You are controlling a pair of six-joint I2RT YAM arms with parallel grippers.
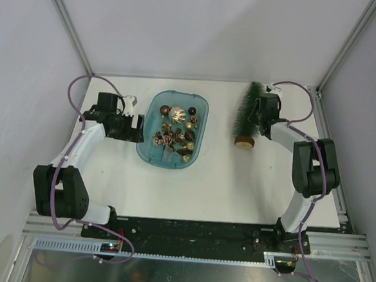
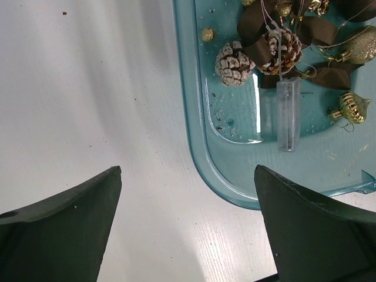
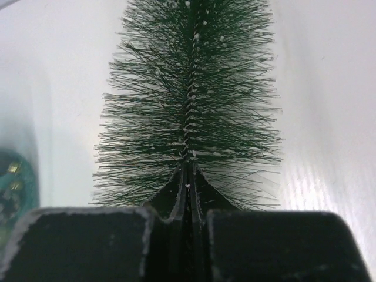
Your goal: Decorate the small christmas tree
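The small christmas tree (image 1: 249, 112) lies on the white table right of the tray, tip toward the back, its round wooden base (image 1: 244, 142) nearer me. My right gripper (image 1: 262, 115) reaches into it from the right. In the right wrist view the right gripper (image 3: 188, 174) is shut on the tree's (image 3: 188, 88) twisted wire stem, with dark green, white-tipped bristles fanning out on both sides. My left gripper (image 1: 139, 128) stands open at the left rim of the teal tray (image 1: 147, 152). In the left wrist view the left gripper (image 2: 188, 171) has bare table and the tray's rounded corner between its fingers.
The tray (image 2: 194, 135) holds frosted pinecones (image 2: 234, 63), brown ribbon bows (image 2: 329, 75), gold ornaments (image 2: 351, 107) and a clear plastic tube (image 2: 288, 114). Grey walls with metal rails close off the back and sides of the table.
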